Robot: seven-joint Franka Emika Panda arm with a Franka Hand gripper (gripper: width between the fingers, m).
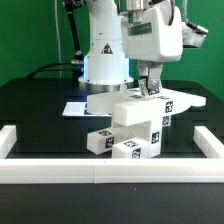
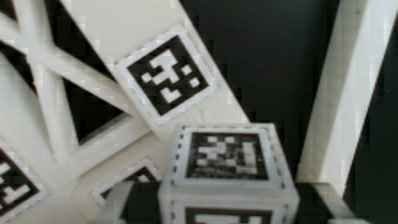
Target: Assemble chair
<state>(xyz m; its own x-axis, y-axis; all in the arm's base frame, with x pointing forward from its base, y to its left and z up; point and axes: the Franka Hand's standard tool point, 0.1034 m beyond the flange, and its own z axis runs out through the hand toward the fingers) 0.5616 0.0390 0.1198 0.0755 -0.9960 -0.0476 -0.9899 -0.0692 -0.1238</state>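
The chair is a cluster of white blocky parts with black-and-white tags, standing on the black table in the middle of the exterior view. Small tagged blocks stick out at its front. My gripper reaches straight down onto the top of the cluster, and its fingers stand close together around a tagged piece there. The wrist view shows a tagged cube-shaped end centred close below the camera. Beside it are a slatted back part with a tag and a long white bar. The fingertips themselves show at the bottom of the wrist view, on both sides of the tagged end.
The marker board lies on the table at the exterior view's left, near the arm's base. Long white border rails run along the front and up both sides.
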